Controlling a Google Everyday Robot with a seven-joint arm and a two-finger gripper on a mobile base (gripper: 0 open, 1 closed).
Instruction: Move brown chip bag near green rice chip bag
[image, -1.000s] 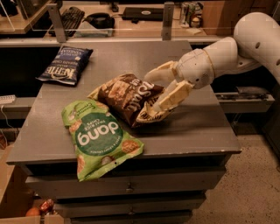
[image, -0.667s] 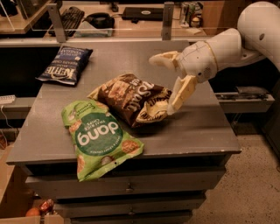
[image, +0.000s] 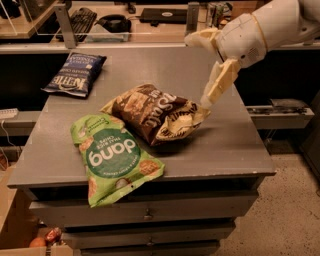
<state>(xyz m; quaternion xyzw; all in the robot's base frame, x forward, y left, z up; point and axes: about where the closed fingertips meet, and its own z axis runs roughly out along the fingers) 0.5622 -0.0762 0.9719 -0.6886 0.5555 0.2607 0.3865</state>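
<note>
1. The gripper (image: 197, 70) hangs above the right end of the worktop (image: 225, 145), its two fingers spread wide with nothing between them. A second ago those fingers were down at the right end of the brown chip bag (image: 155, 112); now they have let go and risen up and away to the right.
2. The lower fingertip is just over the bag's right corner. Whether it still brushes the bag, I cannot tell.
3. The brown chip bag lies flat on the middle of the worktop, crumpled, in the same spot as before the release.
4. Its left corner reaches the far edge of the green rice chip bag (image: 112, 155), which lies at the near left of the worktop; the two are touching or just beside each other.
5. The blue bag (image: 75, 72) sits well apart at the far left corner.
6. Judged from this, the bag is placed near its target and the task looks as good as done; only the arm's retreat is left.
</note>
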